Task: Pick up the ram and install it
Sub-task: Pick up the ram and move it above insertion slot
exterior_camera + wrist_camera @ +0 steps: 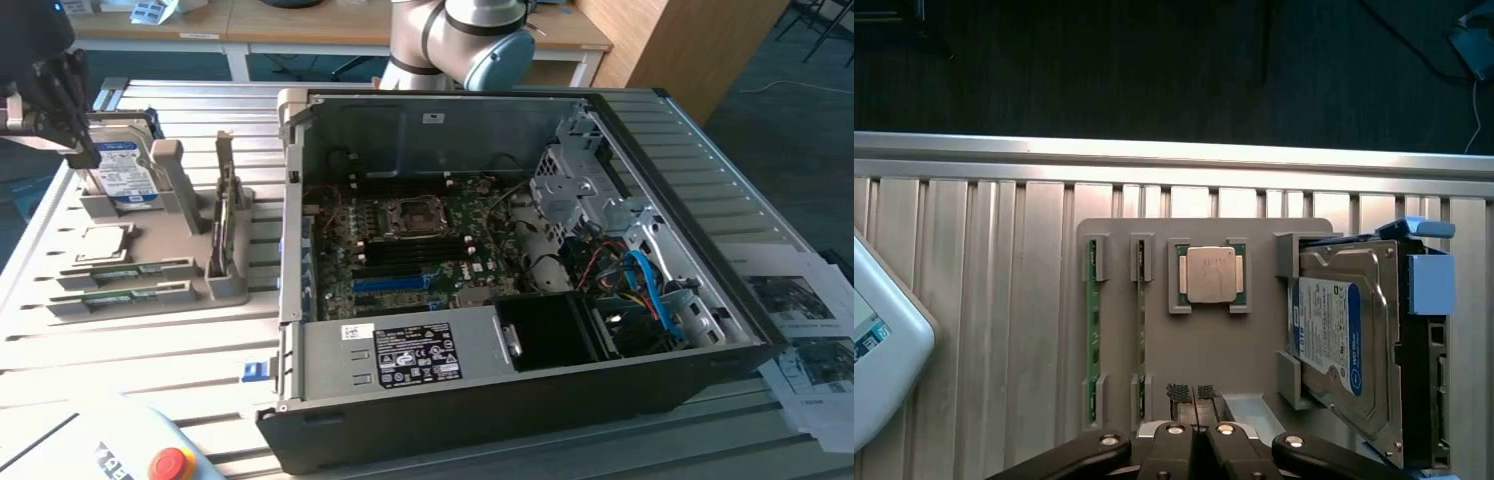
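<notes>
Two ram sticks stand on edge in slots of the grey parts holder (200,290): the outer ram (118,298) and an inner one (118,271). From the wrist they appear as thin green strips, the outer ram (1093,330) and its neighbour (1141,330). My gripper (83,150) hangs above the holder's far end, over the hard drive, at the exterior view's left. In the wrist view the gripper (1196,400) is shut with nothing between its fingers, well above the holder and apart from the sticks.
The holder also carries a CPU (1207,273), a silver hard drive (1334,340) and a dark expansion card (224,215). An open computer case (300,200) with its motherboard (414,250) lies beside the holder. A teach pendant (120,450) sits near the front; papers (801,310) lie at the right.
</notes>
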You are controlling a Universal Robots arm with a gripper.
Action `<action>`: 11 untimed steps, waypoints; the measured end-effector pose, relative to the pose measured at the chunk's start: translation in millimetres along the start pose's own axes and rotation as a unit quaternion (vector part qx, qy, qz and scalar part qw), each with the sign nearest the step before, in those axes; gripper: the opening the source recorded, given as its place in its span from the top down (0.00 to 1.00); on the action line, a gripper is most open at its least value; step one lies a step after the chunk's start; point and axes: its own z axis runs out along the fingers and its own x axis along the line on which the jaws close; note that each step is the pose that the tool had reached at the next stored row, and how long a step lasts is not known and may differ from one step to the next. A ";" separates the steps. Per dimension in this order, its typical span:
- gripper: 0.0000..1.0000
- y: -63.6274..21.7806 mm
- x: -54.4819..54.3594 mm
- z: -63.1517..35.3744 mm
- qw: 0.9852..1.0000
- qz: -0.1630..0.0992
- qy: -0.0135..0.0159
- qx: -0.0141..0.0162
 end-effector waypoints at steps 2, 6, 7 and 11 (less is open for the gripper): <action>0.90 0.0 0.0 0.2 1.000 0.000 0.000 0.000; 0.90 0.1 0.5 0.5 1.000 0.000 0.000 0.000; 0.90 0.0 1.6 0.4 1.000 0.000 0.000 0.000; 0.90 0.0 8.5 0.2 1.000 0.000 0.000 0.000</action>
